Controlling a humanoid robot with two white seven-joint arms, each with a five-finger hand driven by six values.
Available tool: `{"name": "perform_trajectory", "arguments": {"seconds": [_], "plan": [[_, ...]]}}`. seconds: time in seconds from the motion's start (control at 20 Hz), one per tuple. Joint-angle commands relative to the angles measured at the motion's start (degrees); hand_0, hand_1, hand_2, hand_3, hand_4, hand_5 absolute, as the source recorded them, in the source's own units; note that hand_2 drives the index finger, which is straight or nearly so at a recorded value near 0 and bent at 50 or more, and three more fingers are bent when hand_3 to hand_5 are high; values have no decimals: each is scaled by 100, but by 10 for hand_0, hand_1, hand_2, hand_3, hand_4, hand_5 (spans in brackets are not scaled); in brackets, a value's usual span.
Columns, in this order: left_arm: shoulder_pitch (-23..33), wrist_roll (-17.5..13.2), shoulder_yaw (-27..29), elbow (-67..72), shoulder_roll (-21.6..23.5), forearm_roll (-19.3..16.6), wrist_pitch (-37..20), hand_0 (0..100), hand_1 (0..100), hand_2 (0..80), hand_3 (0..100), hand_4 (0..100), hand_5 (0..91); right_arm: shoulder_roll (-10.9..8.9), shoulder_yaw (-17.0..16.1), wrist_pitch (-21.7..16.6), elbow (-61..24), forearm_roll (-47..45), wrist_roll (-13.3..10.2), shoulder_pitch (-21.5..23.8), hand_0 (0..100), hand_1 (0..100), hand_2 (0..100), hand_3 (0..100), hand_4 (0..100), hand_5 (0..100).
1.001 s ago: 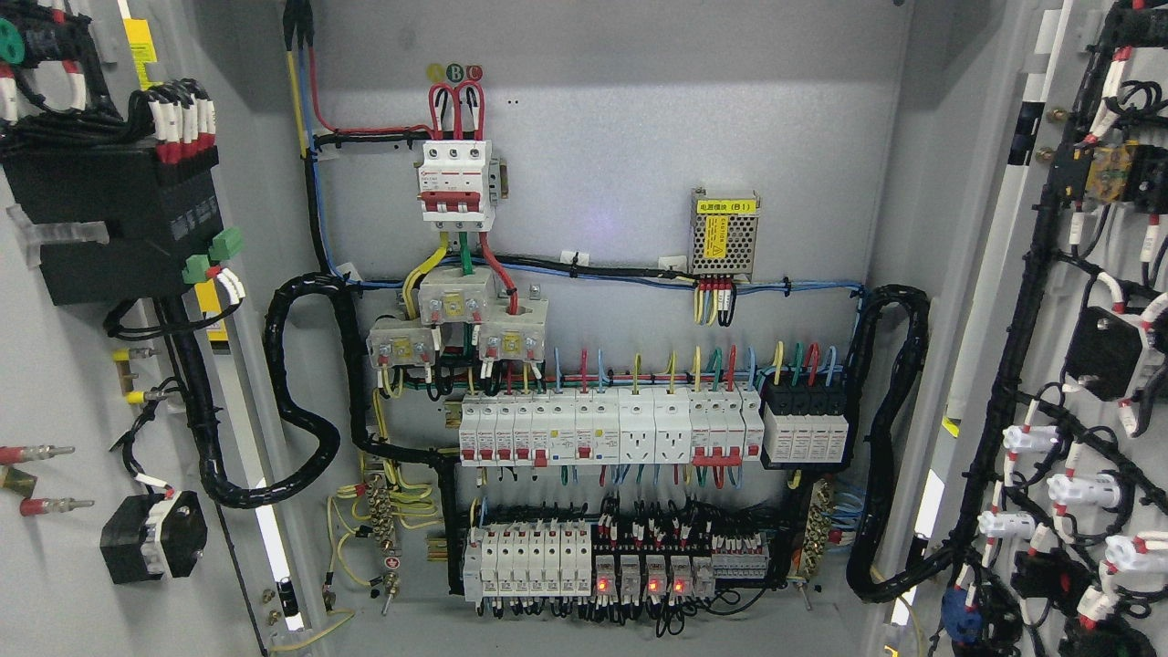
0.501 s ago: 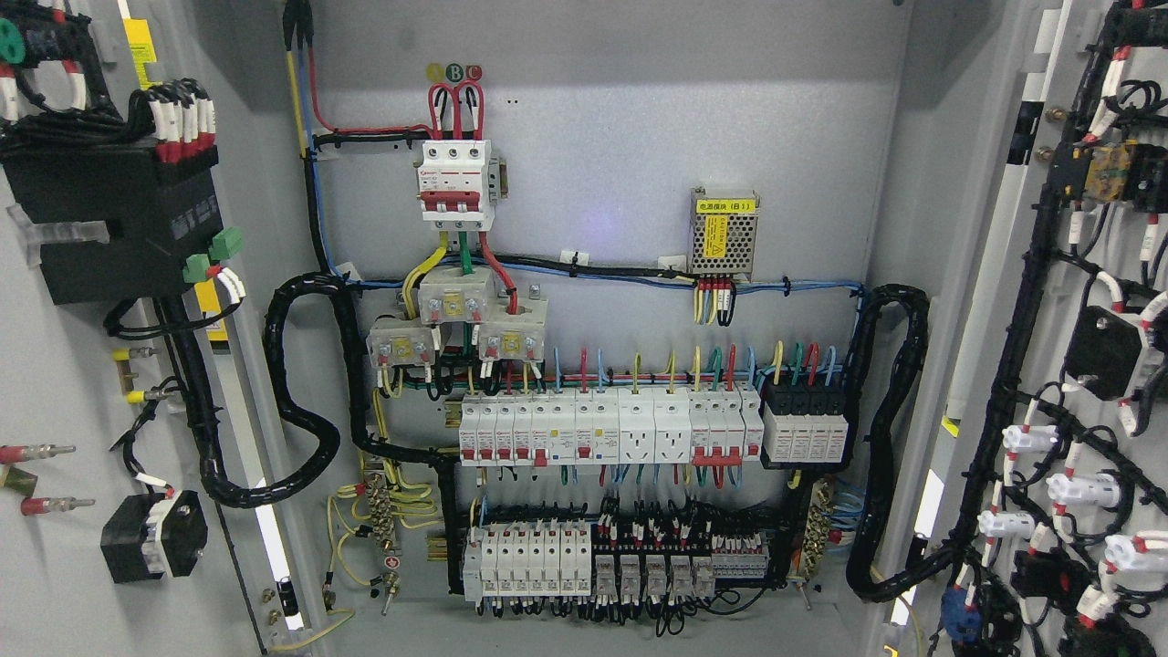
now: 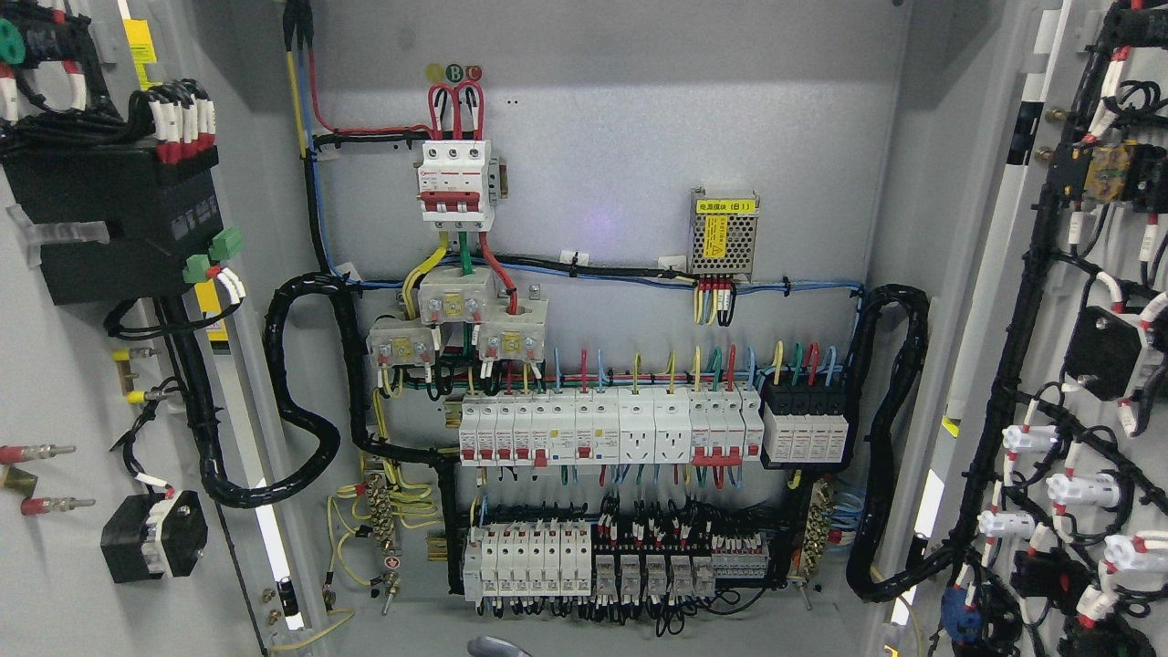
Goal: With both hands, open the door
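The grey electrical cabinet (image 3: 620, 137) stands wide open in the head view. Its left door (image 3: 55, 365) is swung out at the left, with a black module and wiring on its inner face. Its right door (image 3: 1077, 55) is swung out at the right, carrying black wire harnesses and white connectors. A small rounded grey part (image 3: 497, 647) pokes in at the bottom edge left of the middle; it looks like a bit of my left hand and touches nothing. My right hand is out of view.
On the back panel sit a red-and-white main breaker (image 3: 456, 178), a mesh power supply (image 3: 724, 233), a row of white breakers (image 3: 602, 429) and a lower row of relays (image 3: 652, 575). Thick black cable looms (image 3: 301, 401) curve to both doors.
The red lamps on the lower relays, lit a second ago, are dark. A grey part has come into view at the bottom edge. The doors have not moved.
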Motion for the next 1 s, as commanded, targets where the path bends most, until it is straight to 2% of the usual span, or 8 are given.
{"name": "perform_trajectory", "arguments": {"seconds": [0.0,0.25,0.4,0.55,0.7,0.8,0.95], "plan": [[818,-5,755,-4732,598,-11,-161,120,556,0,0,0,0,-606,-1583,-255,-1186,261,-9,1160,0,500,40,0,0,0],[818,-14,1063,-5816,607,-3,-276,120,556,0,0,0,0,-597,-2110,-729,-1880,270,-18,1793,0,500,40,0,0,0],[757,-14,1020,-6027,598,6,-513,120,556,0,0,0,0,-589,-2375,-826,-2110,366,-9,2197,0,500,40,0,0,0],[739,-23,1028,-6151,589,6,-697,120,556,0,0,0,0,-562,-2594,-1440,-2101,463,-9,2470,0,500,40,0,0,0],[722,-49,1020,-6221,589,6,-1058,120,556,0,0,0,0,-597,-2639,-1906,-2101,490,-9,2585,0,500,40,0,0,0],[625,-180,1028,-6265,528,6,-1102,120,556,0,0,0,0,-597,-2674,-2231,-2101,498,-9,2585,0,500,40,0,0,0],[520,-225,1037,-6283,510,6,-1111,120,556,0,0,0,0,-606,-2797,-2435,-2101,499,-9,2620,0,500,40,0,0,0]]}}
